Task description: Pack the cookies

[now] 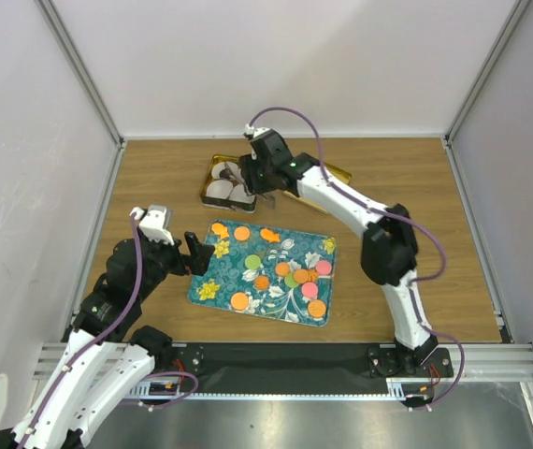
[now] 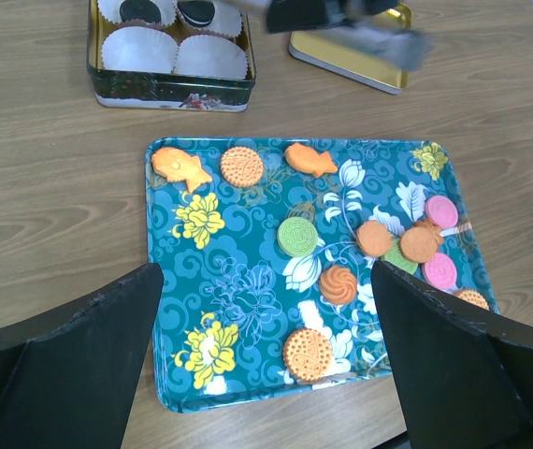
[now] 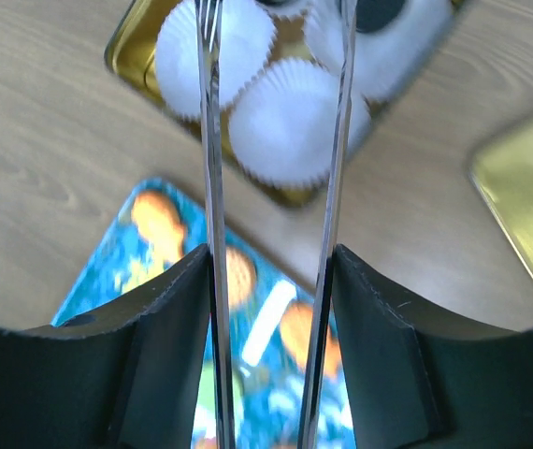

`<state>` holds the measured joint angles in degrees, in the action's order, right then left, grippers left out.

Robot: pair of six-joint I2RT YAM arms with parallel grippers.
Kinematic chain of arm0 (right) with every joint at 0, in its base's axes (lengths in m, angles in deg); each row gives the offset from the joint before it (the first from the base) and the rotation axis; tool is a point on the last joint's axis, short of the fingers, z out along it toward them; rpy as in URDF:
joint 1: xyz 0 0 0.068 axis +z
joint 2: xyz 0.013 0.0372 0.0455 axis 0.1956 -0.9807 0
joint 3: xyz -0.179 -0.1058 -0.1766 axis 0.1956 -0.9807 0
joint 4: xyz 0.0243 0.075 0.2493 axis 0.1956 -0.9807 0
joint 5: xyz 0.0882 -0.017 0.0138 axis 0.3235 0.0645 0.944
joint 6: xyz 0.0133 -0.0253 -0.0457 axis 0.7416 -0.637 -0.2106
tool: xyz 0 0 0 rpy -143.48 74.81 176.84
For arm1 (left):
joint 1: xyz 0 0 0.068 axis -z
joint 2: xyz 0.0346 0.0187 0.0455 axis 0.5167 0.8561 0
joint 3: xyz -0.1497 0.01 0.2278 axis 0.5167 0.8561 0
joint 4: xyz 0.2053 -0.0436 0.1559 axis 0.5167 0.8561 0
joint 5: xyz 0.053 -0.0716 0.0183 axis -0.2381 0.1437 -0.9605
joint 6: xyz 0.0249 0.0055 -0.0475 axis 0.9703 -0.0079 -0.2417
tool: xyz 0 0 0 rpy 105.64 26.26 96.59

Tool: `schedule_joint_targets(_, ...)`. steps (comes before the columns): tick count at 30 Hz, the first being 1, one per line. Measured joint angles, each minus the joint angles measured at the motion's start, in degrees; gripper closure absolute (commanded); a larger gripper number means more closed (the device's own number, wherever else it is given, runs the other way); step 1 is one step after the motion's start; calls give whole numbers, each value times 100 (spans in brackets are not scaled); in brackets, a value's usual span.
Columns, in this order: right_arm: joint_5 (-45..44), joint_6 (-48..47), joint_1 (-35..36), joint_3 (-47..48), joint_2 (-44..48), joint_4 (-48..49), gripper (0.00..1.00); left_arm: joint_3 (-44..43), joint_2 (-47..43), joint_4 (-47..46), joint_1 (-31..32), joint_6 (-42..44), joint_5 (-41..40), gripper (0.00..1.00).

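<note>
cookies (image 2: pixel 296 237) lie on the tray (image 2: pixel 248 290), left gripper (image 2: pixel 266 271) spread wide, right gripper (image 3: pixel 271 254) clasping metal tongs (image 3: pixel 212 140) by the tin (image 2: pixel 173 91).

left arm (image 1: pixel 108 290) folded low at near left, elbow bent, left gripper (image 1: pixel 198 253) pointing right, jaws spread wide, right arm (image 1: pixel 341 198) stretched far forward and leftward, right gripper (image 1: pixel 251 176) angled down, fingers clamped on thin metal tongs (image 3: pixel 212 140)

Cookies (image 2: pixel 297 237) flat on patterned tray (image 2: pixel 248 309)
</note>
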<state>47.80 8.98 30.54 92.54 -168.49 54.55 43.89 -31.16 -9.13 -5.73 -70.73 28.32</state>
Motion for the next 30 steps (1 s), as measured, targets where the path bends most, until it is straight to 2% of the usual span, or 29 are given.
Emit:
schedule_joint_targets(9,-417,4,382,-2216,2673,-7,44,0,-39,0,0,0,0,0)
schedule_joint_targets(13,-511,9,730,-3101,3366,-201,44,0,-39,0,0,0,2,0)
schedule_joint_targets(17,-546,24,1158,-3818,3644,-492,44,0,-39,-2,0,0,2,0)
schedule_joint_targets(21,-581,122,1576,-4131,3654,-737,43,0,-37,-2,0,0,4,0)
schedule_joint_targets(30,-595,293,2000,-4264,3519,-828,41,0,-37,-2,0,0,4,0)
